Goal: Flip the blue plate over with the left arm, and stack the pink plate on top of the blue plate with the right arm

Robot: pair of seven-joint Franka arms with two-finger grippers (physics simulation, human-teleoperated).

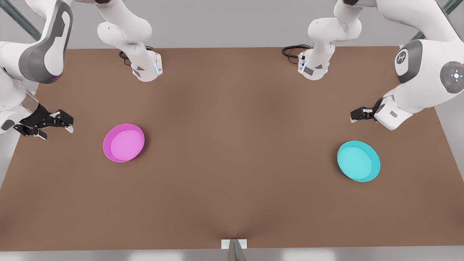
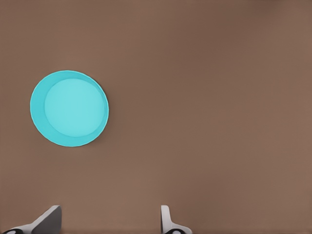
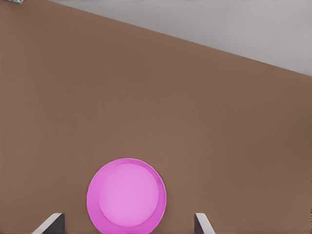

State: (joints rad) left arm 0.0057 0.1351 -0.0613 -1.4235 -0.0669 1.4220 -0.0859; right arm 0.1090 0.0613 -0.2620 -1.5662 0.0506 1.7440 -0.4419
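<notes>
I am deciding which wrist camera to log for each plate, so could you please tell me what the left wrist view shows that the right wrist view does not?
Left wrist view: the blue plate, lying open side up on the brown table, ahead of the left tool, whose fingers are spread.

Right wrist view: the pink plate, also open side up, close ahead of the open right tool, plus the grey floor beyond the table edge.

Both: the table and two open fingertips, holding nothing.
</notes>
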